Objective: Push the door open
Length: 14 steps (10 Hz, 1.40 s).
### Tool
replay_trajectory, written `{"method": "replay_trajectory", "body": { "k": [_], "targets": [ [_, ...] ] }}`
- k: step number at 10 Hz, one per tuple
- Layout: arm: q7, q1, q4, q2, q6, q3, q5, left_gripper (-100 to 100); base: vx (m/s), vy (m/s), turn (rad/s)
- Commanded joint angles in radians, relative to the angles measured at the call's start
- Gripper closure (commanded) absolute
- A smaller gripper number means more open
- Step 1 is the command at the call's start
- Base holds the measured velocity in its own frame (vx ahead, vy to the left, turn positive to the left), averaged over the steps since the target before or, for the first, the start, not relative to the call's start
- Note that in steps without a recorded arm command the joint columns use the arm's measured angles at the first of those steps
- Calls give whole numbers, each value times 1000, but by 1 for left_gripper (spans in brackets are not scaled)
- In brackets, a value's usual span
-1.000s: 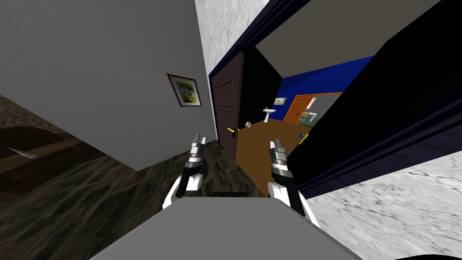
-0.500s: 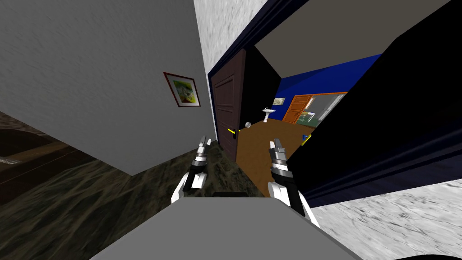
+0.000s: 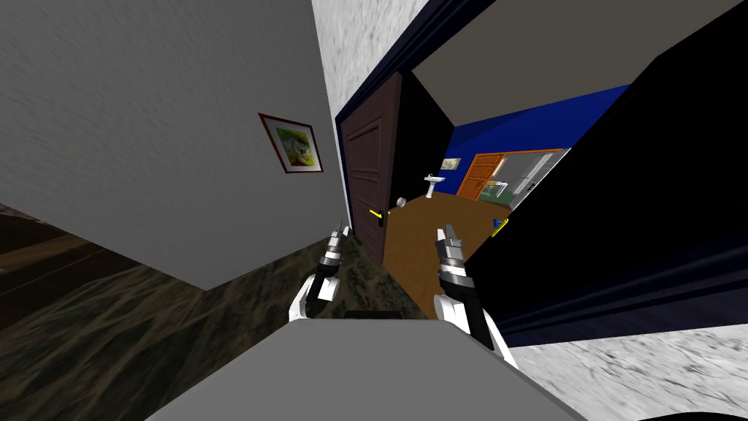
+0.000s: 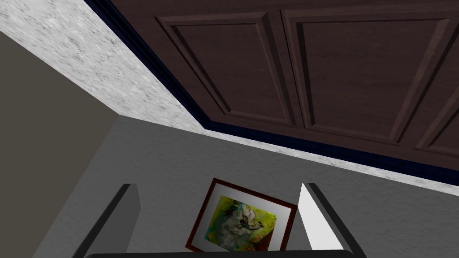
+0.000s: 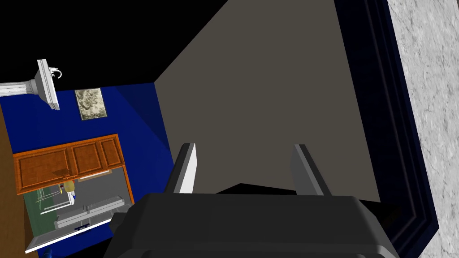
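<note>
The dark brown panelled door [image 3: 369, 172] stands swung inward on the left side of the doorway, with a yellow handle [image 3: 376, 213] on its free edge. My left gripper [image 3: 340, 235] is open, low and still short of the door, to the left of the handle. In the left wrist view its open gripper [image 4: 217, 197] points at the framed picture on the grey wall. The right gripper [image 3: 445, 235] is open in the doorway gap; the right wrist view shows that gripper [image 5: 244, 154] with nothing between its fingers.
A navy door frame [image 3: 584, 241] and a marbled wall bound the opening on my right. A grey wall with a framed picture [image 3: 291, 142] runs along my left. Past the doorway lie a brown floor [image 3: 424, 219], a white sink [image 3: 434, 180], a blue wall and an orange door [image 3: 478, 175].
My left arm has swung right, toward the door's handle edge. The head view has shifted slightly, sliding the picture left. The right arm has not moved.
</note>
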Motion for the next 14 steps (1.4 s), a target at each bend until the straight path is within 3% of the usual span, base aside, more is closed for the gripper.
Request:
{"method": "replay_trajectory", "body": {
  "k": [1, 14],
  "targets": [
    [13, -29, 46, -1, 4, -20, -8, -100, 75, 60, -44],
    [135, -249, 411, 10, 28, -163, -57, -100, 94, 75, -38]
  ]
}}
